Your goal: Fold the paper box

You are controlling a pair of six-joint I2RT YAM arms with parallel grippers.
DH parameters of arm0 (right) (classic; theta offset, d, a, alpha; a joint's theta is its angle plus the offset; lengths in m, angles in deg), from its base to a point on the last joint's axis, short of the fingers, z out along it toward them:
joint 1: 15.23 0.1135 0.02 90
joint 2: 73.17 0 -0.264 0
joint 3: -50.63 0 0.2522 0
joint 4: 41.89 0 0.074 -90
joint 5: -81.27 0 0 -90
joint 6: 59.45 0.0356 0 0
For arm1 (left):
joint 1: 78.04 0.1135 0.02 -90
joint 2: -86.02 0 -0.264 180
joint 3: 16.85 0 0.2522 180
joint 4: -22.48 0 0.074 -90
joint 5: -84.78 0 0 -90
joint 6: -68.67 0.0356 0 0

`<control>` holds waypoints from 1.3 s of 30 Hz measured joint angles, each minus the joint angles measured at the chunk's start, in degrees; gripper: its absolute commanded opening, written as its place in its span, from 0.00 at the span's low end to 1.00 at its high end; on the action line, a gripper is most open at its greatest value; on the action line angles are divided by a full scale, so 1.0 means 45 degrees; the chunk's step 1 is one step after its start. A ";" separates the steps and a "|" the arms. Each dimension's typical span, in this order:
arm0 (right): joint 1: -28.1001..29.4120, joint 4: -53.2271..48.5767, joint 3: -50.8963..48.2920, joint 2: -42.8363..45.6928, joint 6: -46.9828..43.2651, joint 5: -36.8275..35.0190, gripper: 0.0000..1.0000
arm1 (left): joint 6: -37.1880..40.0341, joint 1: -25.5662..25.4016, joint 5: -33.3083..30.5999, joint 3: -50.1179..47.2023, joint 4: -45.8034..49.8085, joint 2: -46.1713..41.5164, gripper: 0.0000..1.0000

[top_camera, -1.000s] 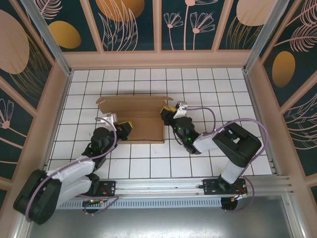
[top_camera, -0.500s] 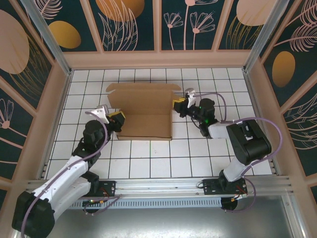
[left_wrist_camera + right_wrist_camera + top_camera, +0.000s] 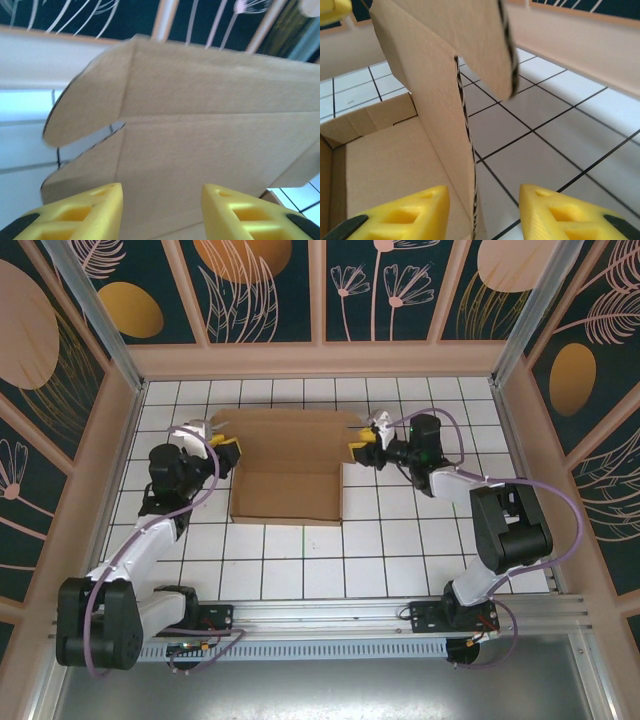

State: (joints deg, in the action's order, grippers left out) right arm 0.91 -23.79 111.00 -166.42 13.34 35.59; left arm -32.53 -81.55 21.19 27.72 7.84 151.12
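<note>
Shifted toward the tabletop's far edge, your left gripper (image 3: 226,450) and right gripper (image 3: 358,452), half-open and empty, bracket the paper box (image 3: 290,495), probably steadying its flaps.

White tiled table (image 3: 385,552), paper box (image 3: 285,495) on it

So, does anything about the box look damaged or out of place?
Nothing stands out. The box sits half folded, its tray open and its rear panel raised, with no tear or crushing visible. The left gripper and right gripper are at its two sides, both open.
</note>
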 measured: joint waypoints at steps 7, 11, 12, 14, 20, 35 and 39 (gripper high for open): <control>-0.0126 -0.1462 0.1069 -0.0005 -0.1919 0.0549 0.34 | 0.1608 0.1103 0.2045 0.0335 -0.1277 0.1209 0.50; -0.0277 -0.2176 0.1564 -0.0005 -0.2744 0.0962 0.34 | 0.2385 0.1685 0.2769 0.0335 -0.1248 0.1506 0.51; -0.0340 -0.2205 0.1564 -0.0005 -0.2866 0.1117 0.34 | 0.2521 0.1846 0.2939 0.0335 -0.1248 0.1564 0.51; -0.0457 -0.2361 0.1564 -0.0005 -0.3031 0.1316 0.34 | 0.2710 0.2108 0.3186 0.0335 -0.1277 0.1710 0.51; -0.0831 -0.2841 0.1719 -0.0126 -0.3458 0.1919 0.32 | 0.2977 0.2399 0.3866 0.0661 -0.1326 0.2841 0.52; -0.0408 -0.3381 0.2293 -0.0840 -0.3628 0.2385 0.30 | 0.3793 0.2676 0.3891 0.1088 -0.1175 0.3293 0.50; -0.0408 -0.3376 0.2293 -0.0840 -0.3687 0.2244 0.30 | 0.3793 0.3162 0.3337 0.0879 -0.1345 0.2968 0.51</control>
State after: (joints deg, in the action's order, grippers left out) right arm -0.93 -38.98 121.31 -170.20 -3.25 45.69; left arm -15.46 -67.32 36.21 31.68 1.78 164.48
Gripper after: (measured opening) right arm 0.305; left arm 0.503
